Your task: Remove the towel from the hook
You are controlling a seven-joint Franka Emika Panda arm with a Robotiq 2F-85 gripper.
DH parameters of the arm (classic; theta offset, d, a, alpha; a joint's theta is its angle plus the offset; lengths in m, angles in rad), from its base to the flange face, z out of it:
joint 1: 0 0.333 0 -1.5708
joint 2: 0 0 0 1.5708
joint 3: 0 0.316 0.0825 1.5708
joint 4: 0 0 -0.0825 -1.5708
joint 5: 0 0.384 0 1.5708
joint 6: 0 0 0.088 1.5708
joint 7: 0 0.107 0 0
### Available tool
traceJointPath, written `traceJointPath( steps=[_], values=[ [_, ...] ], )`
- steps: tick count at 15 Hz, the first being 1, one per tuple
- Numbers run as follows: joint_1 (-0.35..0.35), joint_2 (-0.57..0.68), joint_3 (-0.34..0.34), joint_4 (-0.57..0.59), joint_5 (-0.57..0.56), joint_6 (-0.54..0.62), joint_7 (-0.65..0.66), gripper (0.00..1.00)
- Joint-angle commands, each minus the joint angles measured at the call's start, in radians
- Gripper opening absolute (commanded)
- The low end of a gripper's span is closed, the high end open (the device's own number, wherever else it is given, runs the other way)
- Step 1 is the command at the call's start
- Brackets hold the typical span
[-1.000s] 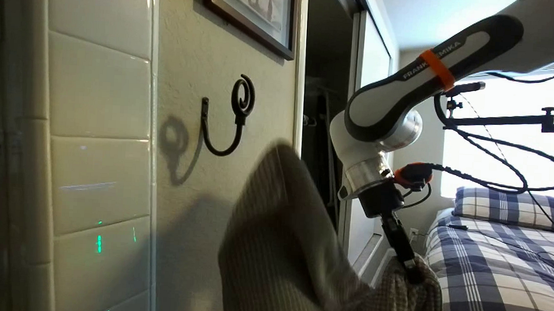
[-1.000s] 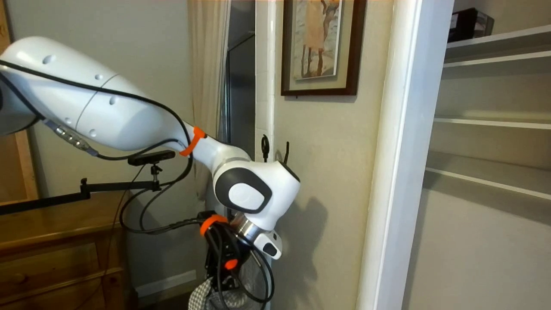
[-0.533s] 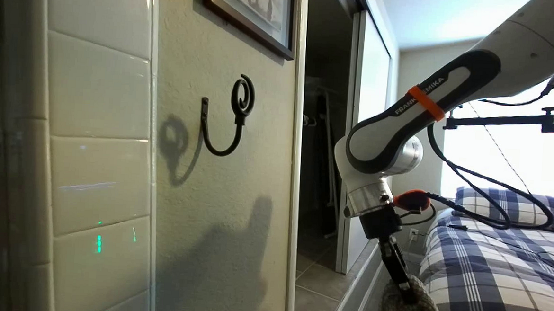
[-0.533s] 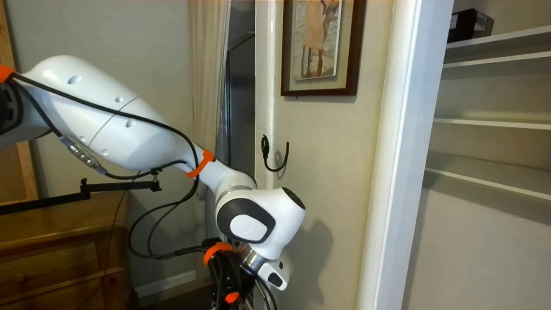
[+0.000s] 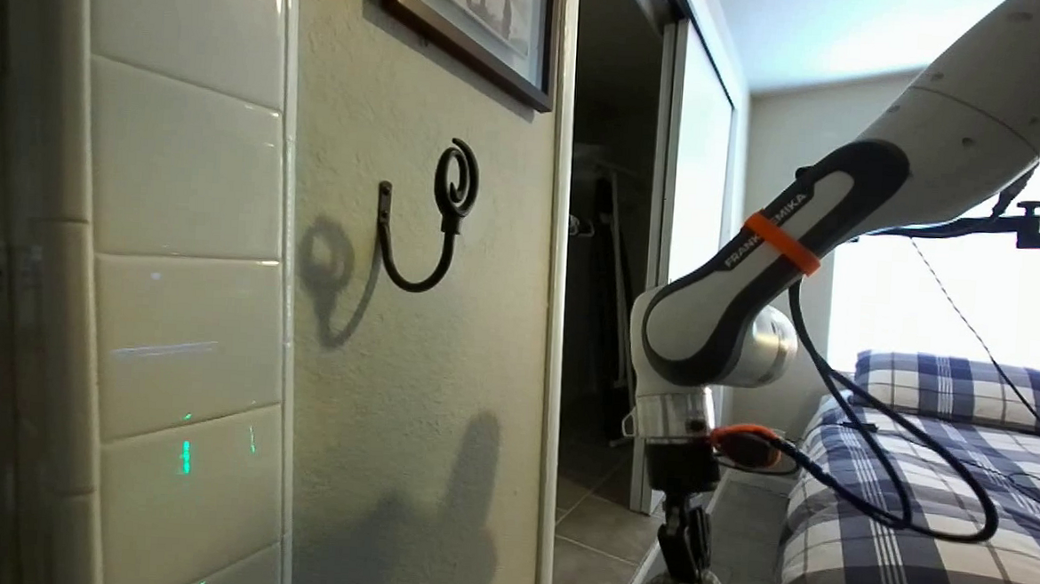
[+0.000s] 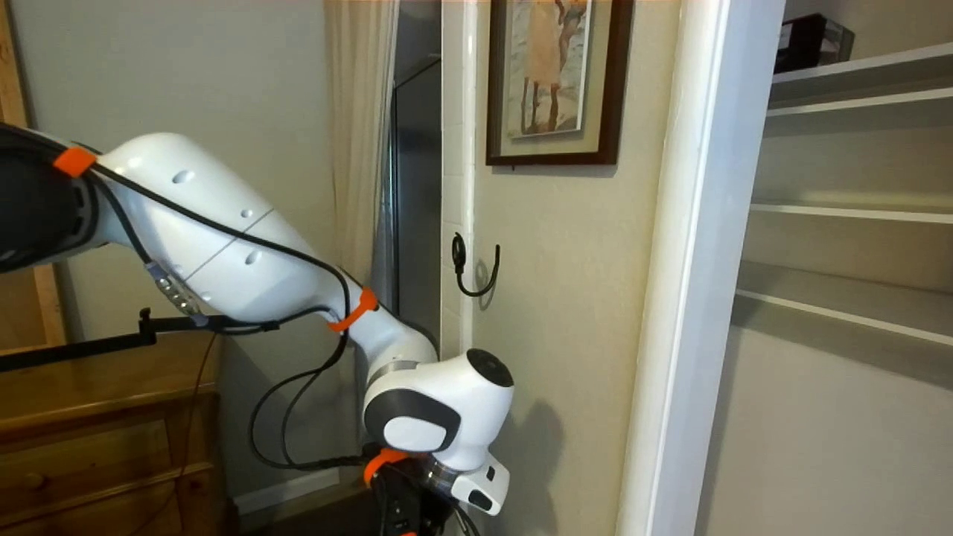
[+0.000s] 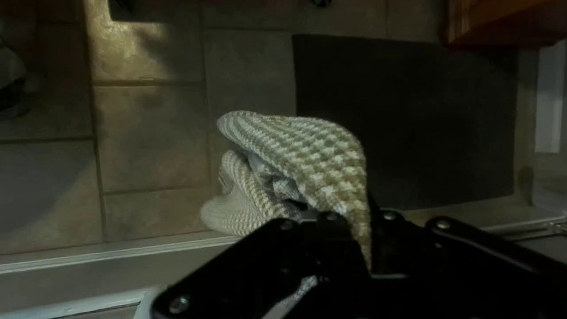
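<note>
Off the hook (image 5: pixel 414 286): olive-and-cream checked towel (image 7: pixel 305 148), lower and to the right in an exterior view, only its top in sight at the bottom edge. Clenched in the gripper (image 7: pixel 362 228), cloth pinched between the fingers (image 7: pixel 333 237), folds bunched out beyond. Black, scrolled hook fixed to textured wall (image 5: pixel 472 352), below a framed picture (image 6: pixel 549 82) in both exterior views. Left of it, white tile (image 5: pixel 189 159); right, a dark doorway (image 5: pixel 618 119), then plaid bed (image 5: pixel 924 567) and pillow (image 5: pixel 951 390) at far right, black cable (image 5: pixel 904 524) looped in front of the bed. In an exterior view, wooden dresser (image 6: pixel 112 432) and curtain (image 6: pixel 363 134) at left, white shelves (image 6: pixel 856 214) at right, dark box (image 6: pixel 810 45) on the top one. In the way there: arm (image 6: pixel 439 394), gripper mostly hidden or cut off below. Around the towel in the wrist view, tiled floor (image 7: pixel 150 141) and dark mat (image 7: pixel 412 119).

Reads "FRANK" and "MIKA" on the arm, split by an orange strap (image 5: pixel 781 242).

Versus a second ago: towel lower, back then blurred mid-swing in front of the wall; arm lower too, gripper nearer vertical; hook now fully clear of the arm, then partly covered in an exterior view.
</note>
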Motion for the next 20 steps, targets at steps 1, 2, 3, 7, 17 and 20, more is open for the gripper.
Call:
traceJointPath(
  steps=[1, 2, 3, 7, 17, 20],
  values=[
    [-0.019, 0.073, 0.045, -0.048, 0.093, 0.214, 0.000, 0.03],
    [-0.012, 0.097, 0.049, -0.062, 0.076, 0.293, 0.007, 0.03],
    [-0.009, 0.122, 0.057, -0.069, 0.066, 0.359, 0.013, 0.03],
    [-0.013, 0.234, 0.089, -0.075, 0.031, 0.529, 0.050, 0.03],
    [-0.012, 0.423, 0.085, -0.030, -0.011, 0.777, 0.236, 0.03],
    [0.005, 0.438, 0.071, 0.003, -0.030, 0.808, 0.275, 0.36]
  ],
)
